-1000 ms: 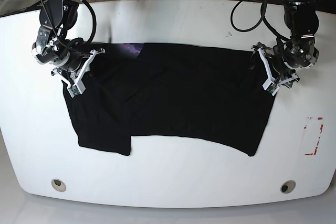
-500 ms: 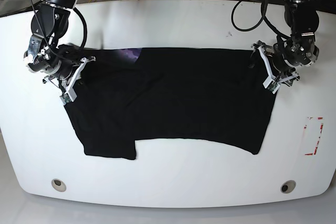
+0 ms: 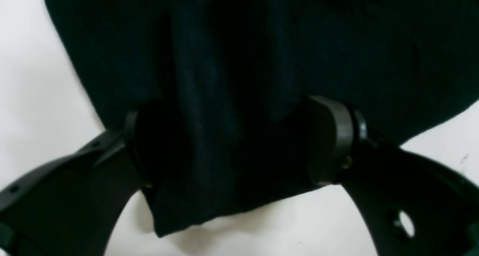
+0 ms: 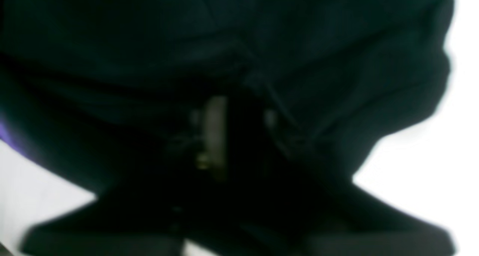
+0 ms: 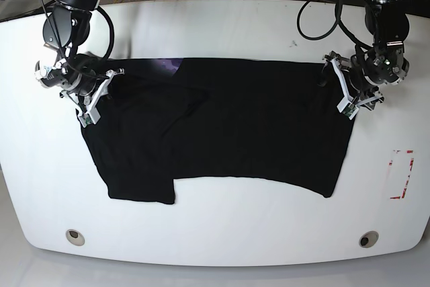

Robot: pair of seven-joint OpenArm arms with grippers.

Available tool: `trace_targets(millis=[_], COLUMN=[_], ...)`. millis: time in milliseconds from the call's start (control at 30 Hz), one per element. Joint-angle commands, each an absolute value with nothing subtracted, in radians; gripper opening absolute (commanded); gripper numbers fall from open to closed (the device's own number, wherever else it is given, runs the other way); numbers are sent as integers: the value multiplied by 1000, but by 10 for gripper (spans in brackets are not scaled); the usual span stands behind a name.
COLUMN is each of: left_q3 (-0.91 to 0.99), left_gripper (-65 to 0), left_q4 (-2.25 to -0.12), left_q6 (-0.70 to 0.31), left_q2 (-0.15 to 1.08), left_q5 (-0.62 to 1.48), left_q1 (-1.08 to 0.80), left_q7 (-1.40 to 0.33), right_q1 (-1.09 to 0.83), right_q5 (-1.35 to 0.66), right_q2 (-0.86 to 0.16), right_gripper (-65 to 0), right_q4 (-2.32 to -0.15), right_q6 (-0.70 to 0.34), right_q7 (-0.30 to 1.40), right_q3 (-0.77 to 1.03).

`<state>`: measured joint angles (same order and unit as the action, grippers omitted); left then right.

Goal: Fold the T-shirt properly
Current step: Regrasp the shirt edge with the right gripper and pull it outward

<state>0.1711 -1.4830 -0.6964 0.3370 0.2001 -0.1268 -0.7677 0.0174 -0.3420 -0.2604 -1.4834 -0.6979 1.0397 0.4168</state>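
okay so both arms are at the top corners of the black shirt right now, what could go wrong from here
The left gripper has its jaws wide apart with T-shirt cloth bunched between them; if it closes now it may pinch several layers at once. The right gripper looks shut on cloth, though its wrist view is blurred, so a thin hold could slip. The T-shirt's near edge is uneven, stepped lower at one end, so a fold may come out crooked.

The view is blurred and dark. The right gripper (image 4: 235, 136) has its fingers (image 4: 215, 136) drawn close together, nearly touching, with black T-shirt (image 4: 318, 61) cloth bunched around them — whether cloth is pinched cannot be told. A purple patch (image 4: 5, 136) shows left of the gripper; white table (image 4: 430, 173) lies to its right.
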Motion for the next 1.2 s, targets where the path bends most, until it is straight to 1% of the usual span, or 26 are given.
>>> trace_targets(millis=[0,133,300,433,600,700,767,833,867,933,967,1000,1067,1100,1167], left_q3=[170,170,170,170,170,170,170,168,166,166,166,166,166,166,166], left_gripper=[-163,-163,-163,-163,-161,-161,-161,-161,-161,-161,-161,-161,-161,-161,-161], left_q4=[-1475,-1475,-1474,-1474,-1474,-1474,-1474,-1474,-1474,-1474,-1474,-1474,-1474,-1474,-1474], left_q6=[-698,-698,-698,-698,-698,-698,-698,-698,-698,-698,-698,-698,-698,-698,-698], left_q2=[351,351,351,351,351,352,360,366,367,369,369,371,371,371,369], left_q5=[114,114,111,110,108,108,108,113,113,113,113,113,113,113,113], left_q1=[-137,-137,-139,-139,-140,-140,-140,-140,-140,-140,-140,-139,-139,-139,-137], left_q7=[-857,-857,-857,-857,-857,-857,-857,-857,-857,-857,-857,-857,-857,-857,-857], right_q1=[39,38,25,35,68,105,133,140,140,137,134,128,110,104,101], right_q5=[-355,-361,-352,-351,-351,-351,-352,-352,-352,-361,-361,-361,-363,-363,-364], right_q2=[-283,-285,-285,-286,-308,-315,-338,-346,-346,-346,-346,-341,-338,-337,-320], right_gripper=[-650,-644,-650,-650,-650,-650,-650,-610,-552,-403,-347,-271,-178,-160,-171], right_q4=[-1451,-1446,-1546,-1564,-1544,-1480,-1426,-1414,-1414,-1429,-1438,-1448,-1460,-1461,-1461], right_q6=[-698,-698,-698,-698,-698,-698,-698,-698,-698,-698,-698,-698,-698,-698,-698], right_q7=[997,995,998,998,995,990,984,984,984,984,984,986,986,986,986], right_q3=[415,417,423,423,455,460,460,456,456,456,456,456,455,455,453])
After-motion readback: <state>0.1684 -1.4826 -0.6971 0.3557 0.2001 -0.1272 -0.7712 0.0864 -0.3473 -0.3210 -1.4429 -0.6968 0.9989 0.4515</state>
